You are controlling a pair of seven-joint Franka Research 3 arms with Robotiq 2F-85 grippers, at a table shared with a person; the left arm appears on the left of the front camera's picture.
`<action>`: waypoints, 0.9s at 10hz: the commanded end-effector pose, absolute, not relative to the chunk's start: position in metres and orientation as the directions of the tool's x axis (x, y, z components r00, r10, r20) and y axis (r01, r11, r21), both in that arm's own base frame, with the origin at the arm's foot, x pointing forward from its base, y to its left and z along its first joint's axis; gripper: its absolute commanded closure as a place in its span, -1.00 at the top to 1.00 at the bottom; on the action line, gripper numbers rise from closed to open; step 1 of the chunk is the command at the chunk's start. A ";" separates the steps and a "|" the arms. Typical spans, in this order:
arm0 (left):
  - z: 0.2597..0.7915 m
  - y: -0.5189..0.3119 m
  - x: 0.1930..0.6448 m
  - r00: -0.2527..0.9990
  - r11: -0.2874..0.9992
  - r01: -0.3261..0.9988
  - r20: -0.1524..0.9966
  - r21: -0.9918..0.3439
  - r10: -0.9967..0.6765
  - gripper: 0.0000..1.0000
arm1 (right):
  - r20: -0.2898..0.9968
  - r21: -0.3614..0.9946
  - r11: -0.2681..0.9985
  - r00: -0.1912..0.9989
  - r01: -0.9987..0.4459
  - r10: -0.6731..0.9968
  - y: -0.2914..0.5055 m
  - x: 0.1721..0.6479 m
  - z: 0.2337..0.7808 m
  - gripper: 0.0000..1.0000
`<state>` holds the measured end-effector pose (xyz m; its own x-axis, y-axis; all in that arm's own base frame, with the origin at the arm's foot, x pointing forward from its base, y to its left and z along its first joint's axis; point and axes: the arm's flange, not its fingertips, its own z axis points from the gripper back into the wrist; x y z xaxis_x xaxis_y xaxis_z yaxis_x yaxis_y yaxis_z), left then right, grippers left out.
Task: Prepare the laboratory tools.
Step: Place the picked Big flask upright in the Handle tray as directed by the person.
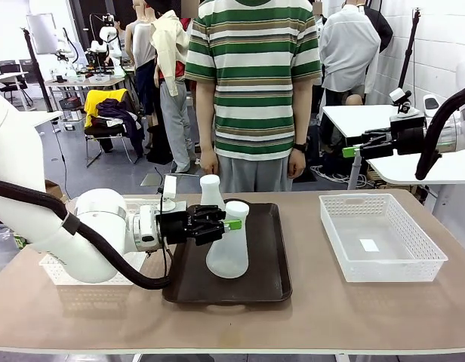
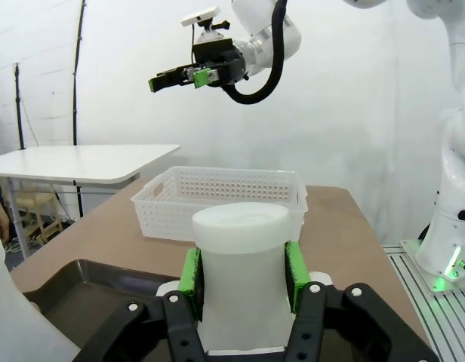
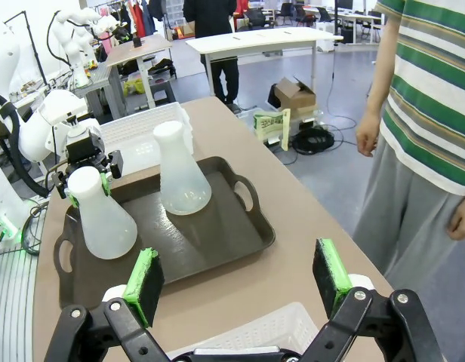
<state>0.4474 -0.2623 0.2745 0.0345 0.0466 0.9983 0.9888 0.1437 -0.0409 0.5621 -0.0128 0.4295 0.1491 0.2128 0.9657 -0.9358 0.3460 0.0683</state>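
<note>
Two frosted-white conical flasks stand upright on a dark brown tray (image 1: 270,280). My left gripper (image 1: 234,224) reaches in level from the left, its green pads (image 2: 191,273) pressed on both sides of the neck of the near flask (image 1: 227,255), whose base rests on the tray. The far flask (image 1: 210,191) stands free just behind it. From the right wrist view, the held flask (image 3: 101,220) is at the left of the tray (image 3: 217,243) and the free flask (image 3: 178,178) beside it. My right gripper (image 1: 355,151) hangs high at the right, open and empty.
A white mesh basket (image 1: 380,235) lies on the table's right half, under my right gripper (image 3: 240,280). Another basket (image 1: 57,271) sits behind my left arm. A person in a striped shirt stands at the far edge, hands down.
</note>
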 end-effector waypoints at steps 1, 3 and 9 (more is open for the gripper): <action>0.267 -0.261 0.444 0.028 0.170 0.985 0.999 -0.032 0.026 0.77 | 0.962 0.065 0.344 0.150 -0.937 0.228 -0.012 0.561 0.429 1.00; 0.275 -0.254 0.438 0.028 0.166 0.986 1.000 -0.027 -0.007 1.00 | 0.962 0.065 0.344 0.150 -0.937 0.228 -0.012 0.561 0.429 1.00; 0.299 -0.229 0.427 0.135 0.118 0.986 0.982 -0.119 -0.135 1.00 | 0.962 0.065 0.344 0.150 -0.937 0.228 -0.012 0.561 0.429 1.00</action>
